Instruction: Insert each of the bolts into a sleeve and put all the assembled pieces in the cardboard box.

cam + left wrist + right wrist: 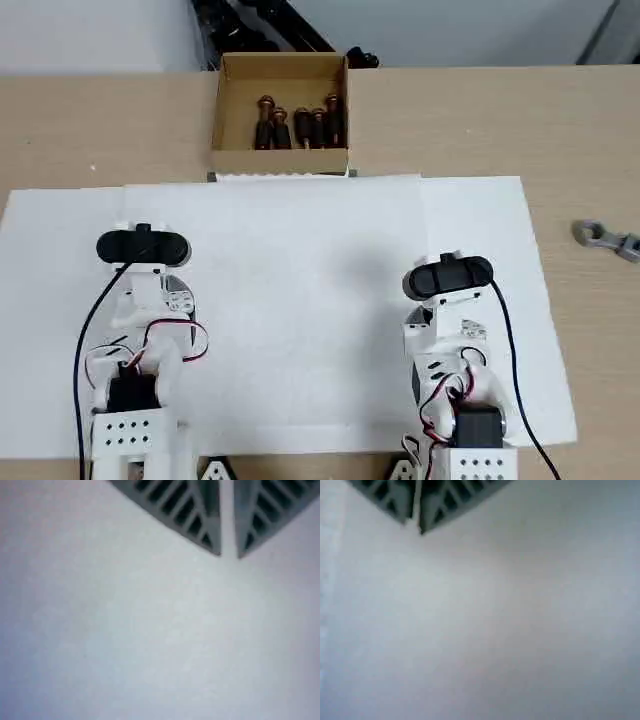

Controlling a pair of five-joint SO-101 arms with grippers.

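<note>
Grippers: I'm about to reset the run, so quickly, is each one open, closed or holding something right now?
Left gripper: closed, holding nothing.
Right gripper: closed, holding nothing.

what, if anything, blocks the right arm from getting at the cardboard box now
Probably yes: bare white paper is all that lies between the right gripper and the open-topped cardboard box; whether its reach suffices is uncertain.

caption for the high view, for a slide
Dark brown bolt-and-sleeve pieces sit in the cardboard box; two white robot arms rest over the white paper sheet.
</note>
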